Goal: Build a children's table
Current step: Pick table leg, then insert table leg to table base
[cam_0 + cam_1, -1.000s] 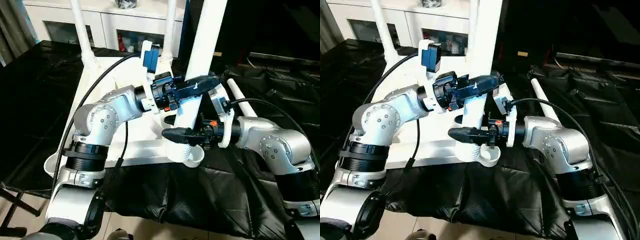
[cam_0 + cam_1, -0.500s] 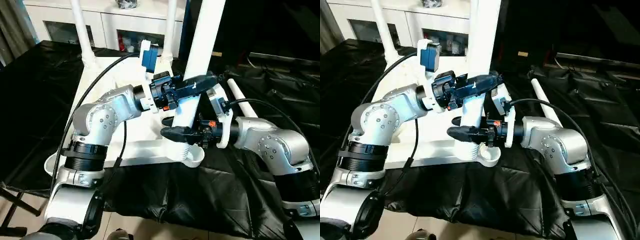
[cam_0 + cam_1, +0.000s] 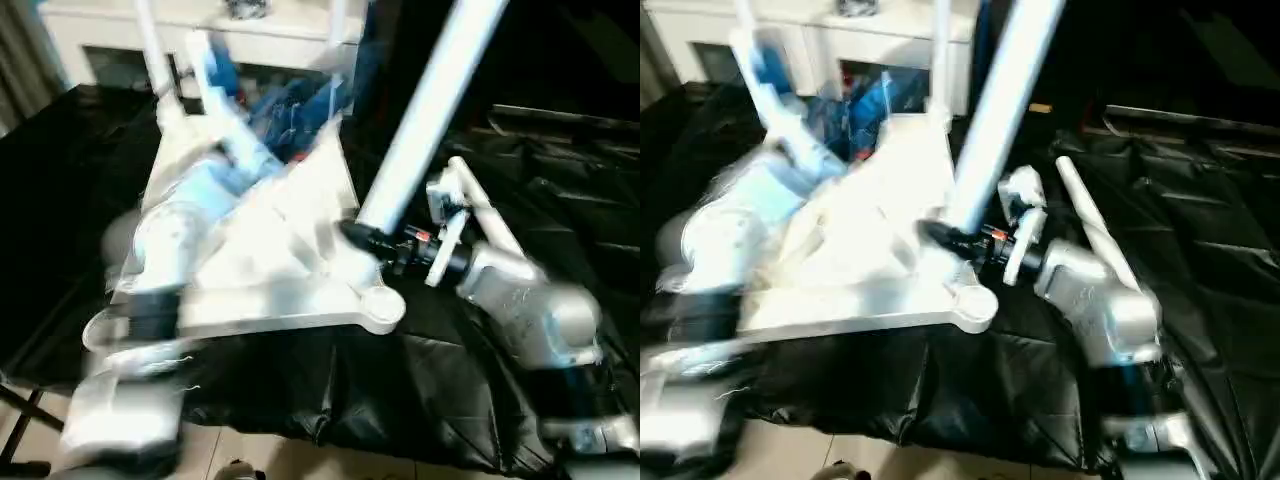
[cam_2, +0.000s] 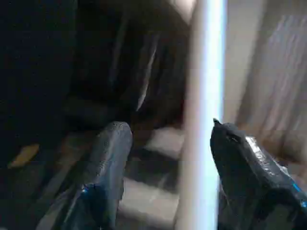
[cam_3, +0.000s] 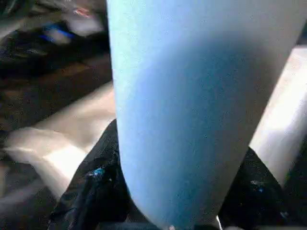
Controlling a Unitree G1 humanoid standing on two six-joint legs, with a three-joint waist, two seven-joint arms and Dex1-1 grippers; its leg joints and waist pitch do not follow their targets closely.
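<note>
Head view: our right gripper point(image 3: 358, 238) pinches a tilted leg point(image 3: 425, 112) at 3 o'clock beside the tabletop point(image 3: 280, 260); two legs stand, its socket point(image 3: 381, 306) still empty. Left wrist: fingers point(image 4: 109, 158) spread

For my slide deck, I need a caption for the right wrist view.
Right gripper clamps a white table leg, its black fingers on either side.

Leg point(image 4: 205, 115) btwn spread end effector point(image 4: 168, 139) fingers.
</note>
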